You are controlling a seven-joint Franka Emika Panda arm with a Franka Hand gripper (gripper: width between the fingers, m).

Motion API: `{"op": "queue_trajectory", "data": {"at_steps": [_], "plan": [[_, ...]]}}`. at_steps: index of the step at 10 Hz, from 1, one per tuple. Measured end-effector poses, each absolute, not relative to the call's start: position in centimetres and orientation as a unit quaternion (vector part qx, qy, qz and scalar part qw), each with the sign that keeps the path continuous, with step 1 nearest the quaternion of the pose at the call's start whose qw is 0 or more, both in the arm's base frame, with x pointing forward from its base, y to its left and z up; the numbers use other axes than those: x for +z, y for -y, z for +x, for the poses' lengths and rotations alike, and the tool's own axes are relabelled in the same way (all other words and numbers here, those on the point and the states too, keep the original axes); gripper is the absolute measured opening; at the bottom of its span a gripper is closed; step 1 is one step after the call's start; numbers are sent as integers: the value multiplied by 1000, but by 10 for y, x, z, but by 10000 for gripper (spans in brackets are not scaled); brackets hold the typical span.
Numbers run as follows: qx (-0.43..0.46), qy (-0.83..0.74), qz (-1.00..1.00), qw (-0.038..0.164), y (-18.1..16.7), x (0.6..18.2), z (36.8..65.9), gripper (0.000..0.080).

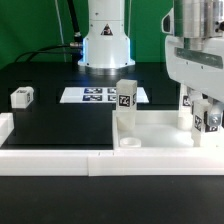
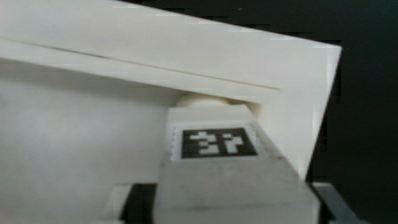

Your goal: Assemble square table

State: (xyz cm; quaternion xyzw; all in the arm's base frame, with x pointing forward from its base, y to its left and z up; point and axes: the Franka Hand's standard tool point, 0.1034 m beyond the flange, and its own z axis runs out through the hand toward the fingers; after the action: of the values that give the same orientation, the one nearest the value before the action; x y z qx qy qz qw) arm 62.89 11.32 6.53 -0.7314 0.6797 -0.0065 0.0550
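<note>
The white square tabletop (image 1: 160, 127) lies tray-side up at the exterior view's right; it also shows in the wrist view (image 2: 98, 110). One tagged white leg (image 1: 125, 98) stands upright in its far left corner socket. My gripper (image 1: 203, 116) hangs over the tabletop's right part and is shut on a second tagged leg (image 1: 211, 122). In the wrist view my gripper (image 2: 240, 205) clamps this leg (image 2: 222, 142) from both sides, and the leg's far end sits at a round corner socket (image 2: 228, 99). I cannot tell how deep it is seated. A third leg (image 1: 22, 96) lies loose on the black table at the left.
The marker board (image 1: 98, 95) lies flat in front of the robot base (image 1: 105, 45). A long white border rail (image 1: 90, 160) runs along the front and turns up the left edge (image 1: 8, 125). The tabletop rests against it.
</note>
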Motion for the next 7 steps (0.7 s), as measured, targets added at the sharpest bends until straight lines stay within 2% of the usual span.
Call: {"op": "queue_trajectory", "data": {"at_steps": [1, 4, 6, 7], "plan": [[-2, -736, -674, 58, -113, 65, 629, 291], [33, -865, -492, 89, -119, 65, 629, 291], [34, -891, -437, 123, -122, 65, 630, 291], [30, -881, -457, 121, -121, 65, 629, 291]]}}
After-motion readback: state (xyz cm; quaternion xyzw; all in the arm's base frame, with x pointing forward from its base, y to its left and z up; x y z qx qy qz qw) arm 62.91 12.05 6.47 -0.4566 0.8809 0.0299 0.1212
